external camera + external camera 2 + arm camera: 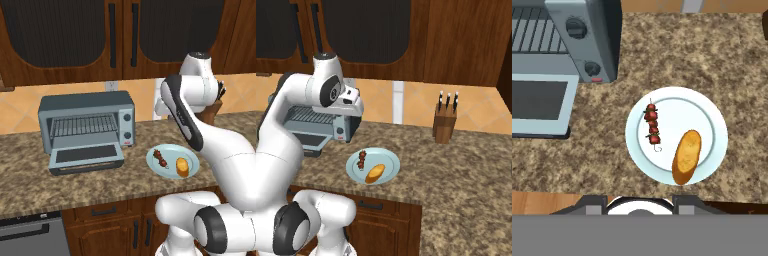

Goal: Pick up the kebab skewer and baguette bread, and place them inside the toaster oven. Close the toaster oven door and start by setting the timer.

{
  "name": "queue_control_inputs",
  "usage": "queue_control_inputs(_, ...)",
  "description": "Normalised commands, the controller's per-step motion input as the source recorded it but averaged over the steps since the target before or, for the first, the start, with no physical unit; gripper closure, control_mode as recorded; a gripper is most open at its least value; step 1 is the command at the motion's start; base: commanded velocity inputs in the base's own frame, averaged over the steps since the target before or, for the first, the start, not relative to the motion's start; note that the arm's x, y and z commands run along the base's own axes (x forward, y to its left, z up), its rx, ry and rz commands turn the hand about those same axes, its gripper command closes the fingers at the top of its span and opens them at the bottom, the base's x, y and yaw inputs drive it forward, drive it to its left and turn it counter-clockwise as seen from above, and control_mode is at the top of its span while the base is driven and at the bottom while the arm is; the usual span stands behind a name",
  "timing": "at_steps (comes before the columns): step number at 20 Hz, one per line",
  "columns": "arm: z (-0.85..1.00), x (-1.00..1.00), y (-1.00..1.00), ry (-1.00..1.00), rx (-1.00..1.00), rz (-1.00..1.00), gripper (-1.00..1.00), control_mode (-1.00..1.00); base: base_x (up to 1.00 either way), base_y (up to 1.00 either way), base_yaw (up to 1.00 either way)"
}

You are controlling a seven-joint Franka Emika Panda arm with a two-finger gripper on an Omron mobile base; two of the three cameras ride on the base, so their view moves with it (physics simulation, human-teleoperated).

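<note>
The skewer (652, 126) and the bread (687, 156) lie side by side, apart, on a pale blue plate (712, 117) on the stone bench (677, 55). Just left of it the toaster oven (86, 102) stands with its door (86, 156) dropped open. The hand hangs above the plate holding nothing; I cannot tell how wide it is.

no legible txt, no labels

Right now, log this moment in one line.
dark-red kebab skewer, golden baguette bread: on pale blue plate | grey-blue toaster oven door: open | gripper: above plate
</note>
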Motion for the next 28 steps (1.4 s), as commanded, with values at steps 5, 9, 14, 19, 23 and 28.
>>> queue_control_inputs(5, -0.21, -0.23, 0.53, -0.01, 0.0, -0.03, -1.0, -1.0, 0.0, 0.0, 0.0)
queue_control_inputs(9, -0.65, -0.37, 1.0, 0.0, -0.07, -0.08, -1.0, -1.0, 0.0, 0.0, 0.0)
queue_control_inputs(14, -0.39, -0.28, 1.0, -0.05, -0.01, -0.04, -1.0, -1.0, 0.0, 0.0, 0.0)
queue_control_inputs(19, -0.03, -0.04, 0.47, -0.17, 0.01, 0.0, -1.0, -1.0, 0.0, 0.0, 0.0)
queue_control_inputs(23, -0.03, 0.0, 0.47, -0.32, 0.04, 0.0, -1.0, -1.0, 0.0, 0.0, 0.0)
queue_control_inputs(28, 0.0, 0.15, 0.27, -0.38, 0.07, 0.0, -1.0, -1.0, 0.0, 0.0, 0.0)
